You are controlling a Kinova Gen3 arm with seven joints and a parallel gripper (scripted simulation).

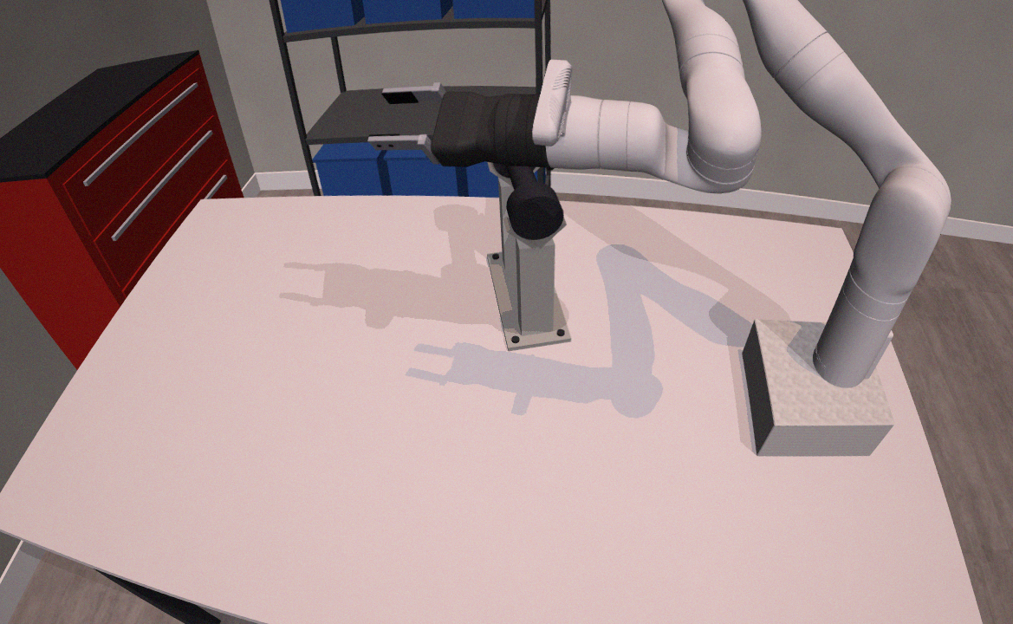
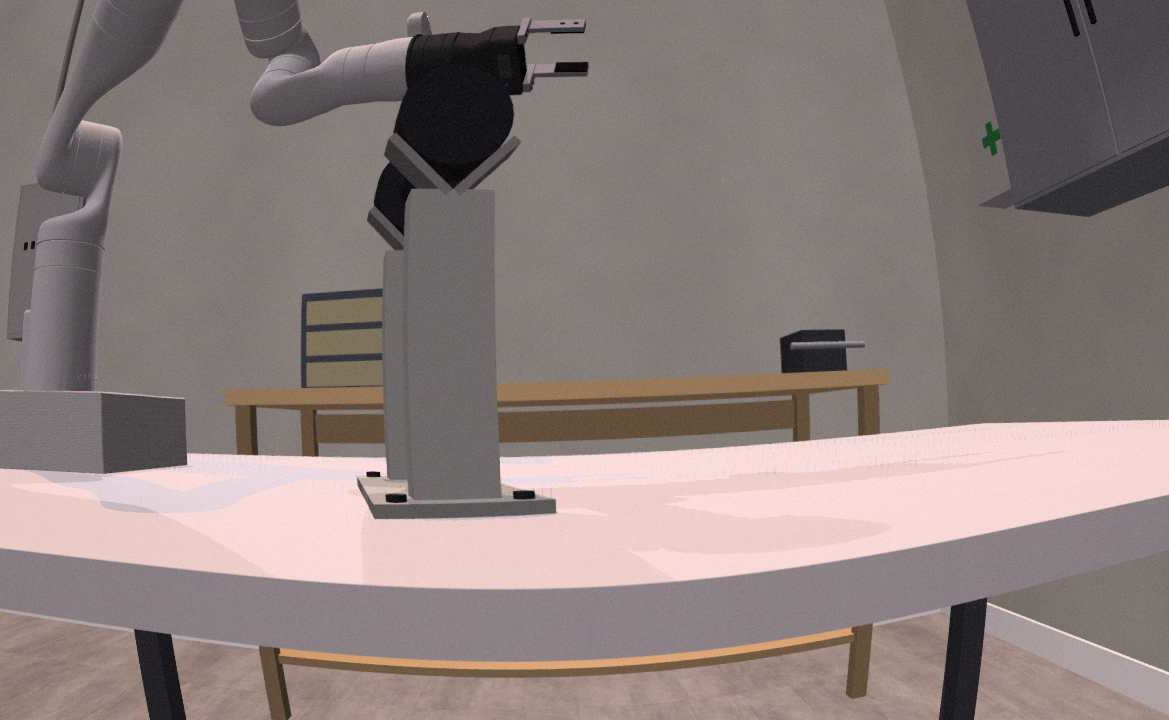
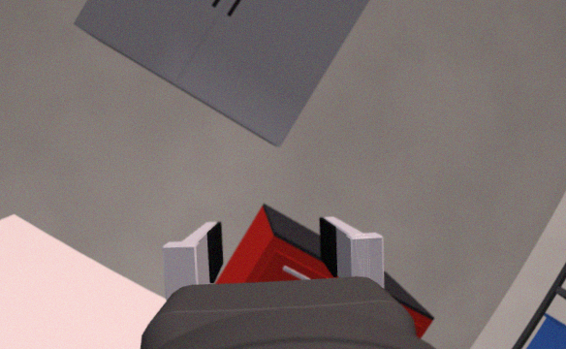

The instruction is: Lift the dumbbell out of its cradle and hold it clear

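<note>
The dumbbell (image 2: 454,134) lies in the V-shaped top of its cradle (image 2: 449,358), a grey post bolted by a base plate to the pale worktop (image 2: 749,501). The gripper (image 2: 561,53) hangs in the air above and just past the dumbbell's upper side, pointing level, with its fingers (image 2: 555,26) spread wide and nothing between them.

The top view shows one dark dumbbell head (image 1: 535,211) poking out below the black wrist, which covers the rest of the dumbbell; the fingers (image 1: 399,140) point left, high above the worktop, with a shelf rack (image 1: 289,77) holding blue bins (image 1: 386,171) in the background. A red drawer cabinet (image 1: 99,193) stands left of the worktop, and the arm rises from a grey base block (image 1: 820,423).

The exterior view alone shows the V notch and the gap between dumbbell and fingers. The wrist view shows neither dumbbell nor cradle: only the two spread fingers with the red cabinet seen far off through the gap, a corner of the worktop, and a grey wall cupboard (image 3: 225,63)
</note>
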